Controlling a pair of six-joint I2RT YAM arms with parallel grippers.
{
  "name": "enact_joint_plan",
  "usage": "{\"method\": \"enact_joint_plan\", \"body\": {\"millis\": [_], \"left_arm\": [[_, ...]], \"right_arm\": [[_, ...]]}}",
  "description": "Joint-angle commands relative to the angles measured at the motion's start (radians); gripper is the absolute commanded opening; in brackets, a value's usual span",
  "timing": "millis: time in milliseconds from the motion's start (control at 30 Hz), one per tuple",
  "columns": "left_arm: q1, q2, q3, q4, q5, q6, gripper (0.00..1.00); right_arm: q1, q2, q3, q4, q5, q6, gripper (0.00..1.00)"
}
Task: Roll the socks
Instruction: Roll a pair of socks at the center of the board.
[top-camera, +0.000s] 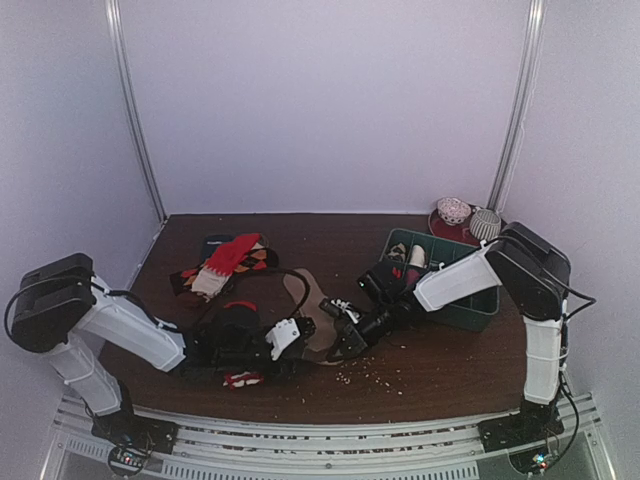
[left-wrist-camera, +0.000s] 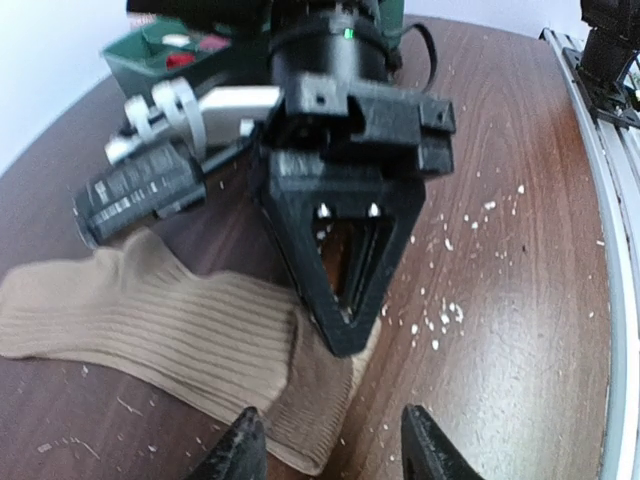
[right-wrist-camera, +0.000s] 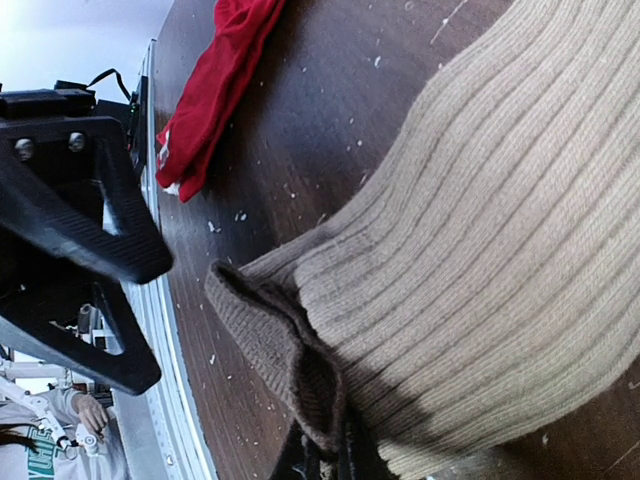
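So the tan sock is laid out flat around the middle of the table, toward the near side, with its rib-knit length running off to the left in the left wrist view. One end is pinched by the right gripper, jaws closed tight on a folded-up bit of the knit, which is seen best at the bottom of the right wrist view. The left gripper is parked right next to it with its fingers spread and nothing held, that same end of the sock showing between the tips. Kinda crowded there tbh: the middle of the left wrist view is blocked by the right gripper's black triangular fingers, but the end of the sock can still be made out. The red sock is found just left of the tan one, by the near edge, white marks at its near end; from above it's crossed by the left arm, so only red bits on either side can be seen. A loose heap of socks is piled far left. A green bin with stuff in it is set on the right, partly covered by the right arm, and two rolled bundles are tucked in the far right corner behind it. White specks are scattered over the wood near the grippers.
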Motion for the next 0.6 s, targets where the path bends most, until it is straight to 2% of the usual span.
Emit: {"method": "enact_joint_plan", "body": {"millis": [0, 400, 567], "left_arm": [[-0.006, 0.021, -0.046, 0.231, -0.021, 0.115, 0.45], [-0.007, 0.135, -0.018, 0.233, 0.117, 0.194, 0.40], [-0.007, 0.180, 0.010, 0.198, 0.113, 0.199, 0.40]], "right_arm": [[0.003, 0.075, -0.053, -0.220, 0.103, -0.013, 0.02], [-0.005, 0.079, -0.041, -0.258, 0.102, -0.044, 0.02], [-0.007, 0.086, -0.042, -0.265, 0.097, -0.050, 0.02]]}}
